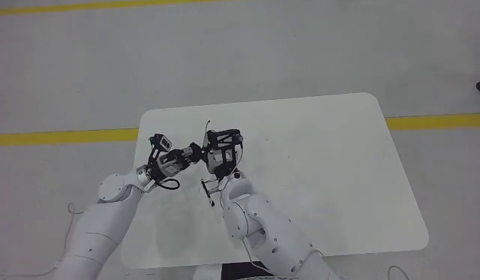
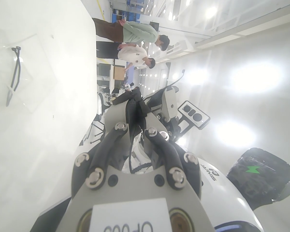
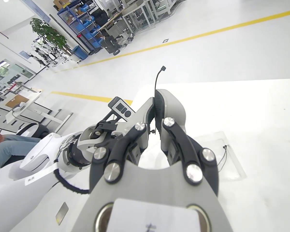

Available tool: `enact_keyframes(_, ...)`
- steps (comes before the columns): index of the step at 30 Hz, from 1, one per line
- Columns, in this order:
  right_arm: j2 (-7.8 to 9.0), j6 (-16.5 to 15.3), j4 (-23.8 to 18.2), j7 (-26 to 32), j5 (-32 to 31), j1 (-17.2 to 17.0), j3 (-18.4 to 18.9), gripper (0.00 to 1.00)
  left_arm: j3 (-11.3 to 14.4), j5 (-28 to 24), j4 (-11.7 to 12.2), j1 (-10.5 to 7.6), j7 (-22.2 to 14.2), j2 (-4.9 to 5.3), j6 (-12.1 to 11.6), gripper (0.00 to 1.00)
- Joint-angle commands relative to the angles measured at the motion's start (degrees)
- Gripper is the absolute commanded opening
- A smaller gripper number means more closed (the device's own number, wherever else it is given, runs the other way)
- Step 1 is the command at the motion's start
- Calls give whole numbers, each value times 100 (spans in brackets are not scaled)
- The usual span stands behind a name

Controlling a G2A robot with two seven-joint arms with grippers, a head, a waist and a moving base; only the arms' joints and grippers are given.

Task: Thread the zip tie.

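Two grippers are meeting tip to tip in the air above the table. I am judging that you are working up there so that both ends of the strap are hanging free.

Your right gripper is clamping the zip tie between its closed fingers. The strap is rising out of the fingertips and is ending in the small square head just beyond them. A short stub is showing on the wrist side of the pads. Gripping so near the head is probably giving the slot a steady place for the tail to enter.

Your left gripper is pressing its fingers together right beside the right gripper's tips. Something black is sitting between them, but I cannot tell if it is the tail.

The zip tie is looking thin, black and lightly curved, and I am not seeing a closed loop on it.

A second tie, already looped, is lying in a clear tray down on the table, well apart from both grippers.
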Motion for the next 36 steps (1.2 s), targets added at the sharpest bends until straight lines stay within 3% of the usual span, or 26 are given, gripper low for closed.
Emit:
enact_keyframes(1,-6,0,19,-19,15,13,-7,0,0,0,0,0,0,0,0,0)
enact_keyframes(36,-74,0,163,111,-137,126,-26,0,0,0,0,0,0,0,0,0)
